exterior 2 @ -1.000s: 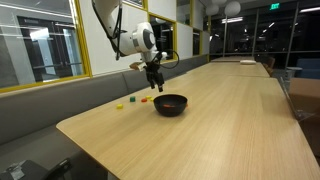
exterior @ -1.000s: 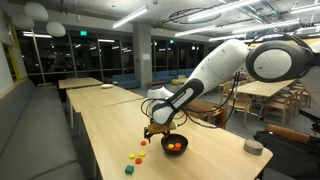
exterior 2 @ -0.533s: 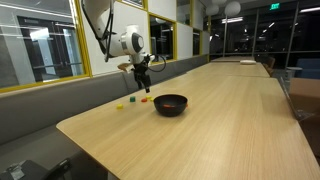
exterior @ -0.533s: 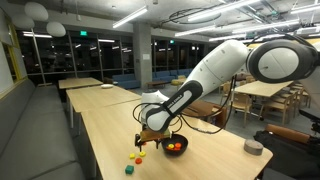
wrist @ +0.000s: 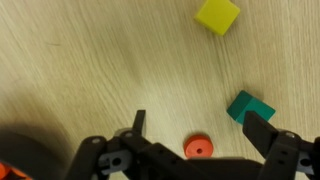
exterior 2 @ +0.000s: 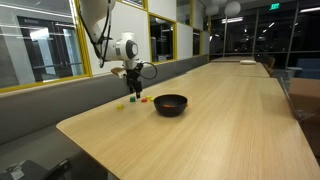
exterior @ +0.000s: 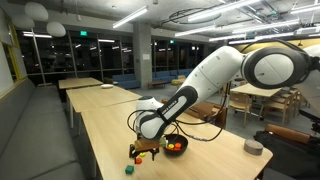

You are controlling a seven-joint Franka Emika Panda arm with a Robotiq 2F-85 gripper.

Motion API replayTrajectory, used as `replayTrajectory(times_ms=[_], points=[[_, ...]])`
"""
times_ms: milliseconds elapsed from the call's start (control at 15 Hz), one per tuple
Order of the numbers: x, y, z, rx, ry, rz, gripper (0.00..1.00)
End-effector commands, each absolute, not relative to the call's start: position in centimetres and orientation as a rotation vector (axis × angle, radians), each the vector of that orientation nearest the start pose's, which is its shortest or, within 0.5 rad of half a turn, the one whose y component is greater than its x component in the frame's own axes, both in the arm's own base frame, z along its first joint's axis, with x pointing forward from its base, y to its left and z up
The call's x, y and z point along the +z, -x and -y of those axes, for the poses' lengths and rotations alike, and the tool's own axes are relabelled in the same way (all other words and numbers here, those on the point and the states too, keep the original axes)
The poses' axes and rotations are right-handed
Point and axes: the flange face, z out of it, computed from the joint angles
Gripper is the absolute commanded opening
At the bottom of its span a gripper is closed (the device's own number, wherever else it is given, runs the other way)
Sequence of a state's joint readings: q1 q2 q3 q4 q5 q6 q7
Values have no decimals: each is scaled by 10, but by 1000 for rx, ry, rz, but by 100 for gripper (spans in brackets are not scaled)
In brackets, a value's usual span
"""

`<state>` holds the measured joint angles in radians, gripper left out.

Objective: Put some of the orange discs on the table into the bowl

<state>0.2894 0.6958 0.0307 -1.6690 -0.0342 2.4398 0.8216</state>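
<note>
The orange disc [wrist: 199, 149] lies flat on the table [wrist: 80, 60] at the bottom centre of the wrist view, in the gap between my fingers [wrist: 258, 128], which stand wide apart and hold nothing. I judge it light, stiff and thin, likely to skid on the smooth wood, so I would come straight down and pinch it across its rim. A teal piece [wrist: 249, 106] sits close to the disc's right, a yellow cube [wrist: 217, 15] is at upper right, and the black bowl [exterior: 175, 146] stands just beside me in an exterior view.
</note>
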Motion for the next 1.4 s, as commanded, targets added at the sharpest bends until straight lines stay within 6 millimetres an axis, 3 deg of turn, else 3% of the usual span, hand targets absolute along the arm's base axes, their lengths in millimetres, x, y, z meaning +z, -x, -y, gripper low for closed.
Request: replayTrajectory(times_ms=[0, 733, 1333], points=[[198, -670, -223, -46, 2996, -730, 100], [177, -701, -217, -11, 2997, -774, 100], [181, -723, -195, -13, 2978, -842, 100]])
